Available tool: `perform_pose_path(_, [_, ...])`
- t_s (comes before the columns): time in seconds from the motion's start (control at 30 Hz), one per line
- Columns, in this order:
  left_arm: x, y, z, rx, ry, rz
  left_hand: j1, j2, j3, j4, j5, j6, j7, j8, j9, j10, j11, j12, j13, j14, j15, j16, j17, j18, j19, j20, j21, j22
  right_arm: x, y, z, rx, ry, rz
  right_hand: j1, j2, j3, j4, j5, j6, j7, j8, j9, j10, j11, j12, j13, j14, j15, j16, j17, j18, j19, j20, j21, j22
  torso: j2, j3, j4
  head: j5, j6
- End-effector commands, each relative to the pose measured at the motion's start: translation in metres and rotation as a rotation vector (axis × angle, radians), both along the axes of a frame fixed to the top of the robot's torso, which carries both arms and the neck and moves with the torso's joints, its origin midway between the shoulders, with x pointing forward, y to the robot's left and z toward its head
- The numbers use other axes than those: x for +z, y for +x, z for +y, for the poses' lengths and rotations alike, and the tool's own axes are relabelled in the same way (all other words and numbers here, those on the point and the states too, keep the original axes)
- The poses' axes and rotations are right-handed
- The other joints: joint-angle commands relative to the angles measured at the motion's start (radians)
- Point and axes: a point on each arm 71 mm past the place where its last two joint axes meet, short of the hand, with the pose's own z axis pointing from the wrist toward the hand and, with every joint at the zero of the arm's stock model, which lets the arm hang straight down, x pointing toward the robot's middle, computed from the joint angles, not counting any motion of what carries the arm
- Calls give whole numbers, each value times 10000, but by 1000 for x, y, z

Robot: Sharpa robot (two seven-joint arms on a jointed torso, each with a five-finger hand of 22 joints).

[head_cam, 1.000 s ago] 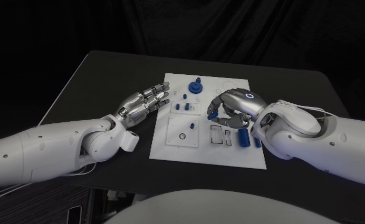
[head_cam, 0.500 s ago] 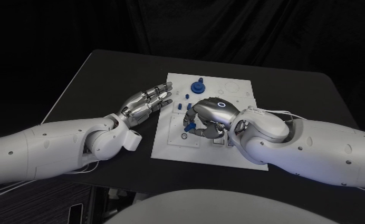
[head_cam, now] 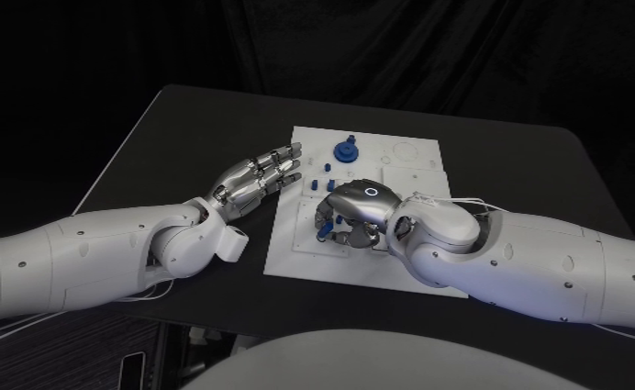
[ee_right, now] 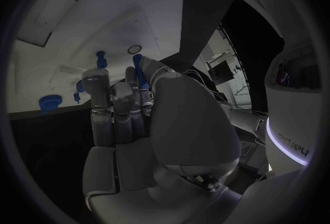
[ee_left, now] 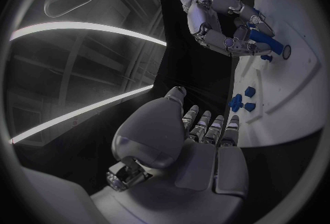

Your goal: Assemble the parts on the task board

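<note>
Gripping a long blue cylindrical part (ee_left: 267, 41), the right hand (head_cam: 352, 213) hung over the left-middle of the task board (head_cam: 298, 257). The left wrist view showed the part pinched between the fingers, one end pointing down at the board beside a small ring-shaped hole (ee_left: 286, 52). In the right wrist view the part (ee_right: 138, 64) stood out past the fingertips (ee_right: 96, 78), close to the ring hole (ee_right: 134, 49) in the white plate.

Left hand (head_cam: 251, 180): fingers spread and straight, holding nothing, palm turned toward the board, just off its left edge over the black table (head_cam: 172, 133). Apart from the board; no contact seen.

Task board: white plate, middle of the table, with shallow square recesses. What lay in the recesses under the right hand and arm could not be told.

Parts standing on the board:
- blue round knob part (head_cam: 345, 150), upright, far end of the board, well apart from the right hand;
- small blue pegs (head_cam: 315, 185), a cluster near the board's left edge, between the two hands;
- the same cluster (ee_left: 242, 99) in the left wrist view, just beyond the left fingertips (ee_left: 206, 119);
- one small blue peg (head_cam: 326, 165) between the knob and the cluster.

In the right wrist view, a blue knob part (ee_right: 48, 102) and an upright blue peg (ee_right: 100, 59) stood on the plate beyond the fingers.
</note>
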Motion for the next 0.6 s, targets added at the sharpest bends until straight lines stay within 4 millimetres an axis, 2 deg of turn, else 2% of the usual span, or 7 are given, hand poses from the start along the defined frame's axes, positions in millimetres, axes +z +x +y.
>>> perform_pose_path(0.03, [3,0,-1,55,-360,-351,-13,62,55,-18,-11,17,31,56,13,0,48,60,11,-14,51,44,17,176,23,67,44,13,-3,0,0,133,-257,-154,40,-79,60,-24,-22,61,-11,68,314,17,65,-55,-17,46,15,36,-2,-126,80,21,60,939,9,-15,-6,-27,0])
perform_pose_path(0.17, [3,0,-2,32,-375,-347,-23,64,62,-9,-13,30,33,59,15,1,45,69,12,-14,51,44,16,176,23,67,43,11,-6,0,-1,79,-273,-139,30,-76,58,-19,-22,64,-7,71,318,11,71,-67,-21,42,17,32,-9,-123,74,22,48,936,5,-13,-25,-7,0])
perform_pose_path(0.27, [3,0,-2,23,-377,-344,-25,65,67,-7,-10,26,34,59,14,1,45,65,11,-15,51,41,16,176,24,67,44,13,-7,1,-2,66,-275,-128,27,-75,58,-18,-21,66,-7,73,320,7,73,-72,-22,40,19,30,-12,-123,74,23,48,936,-5,6,-24,-15,0])
perform_pose_path(0.43, [3,0,-3,-4,-387,-332,-25,65,67,-7,-10,26,34,59,14,1,45,65,11,-15,51,41,16,176,24,67,44,13,-9,0,0,81,-237,-124,24,-70,59,-18,-20,70,-6,77,324,0,77,-82,-25,38,21,30,-12,-121,70,24,39,934,-14,17,-27,-36,0])
perform_pose_path(0.6, [3,1,-4,-29,-396,-320,-30,67,77,-3,-4,27,36,60,14,1,44,69,12,-14,51,47,17,176,23,67,43,11,-11,0,1,97,-251,-105,30,-81,60,-34,-10,30,5,60,326,-19,86,-107,-30,7,28,-1,-59,-113,46,30,-14,921,-19,15,-36,-23,0])
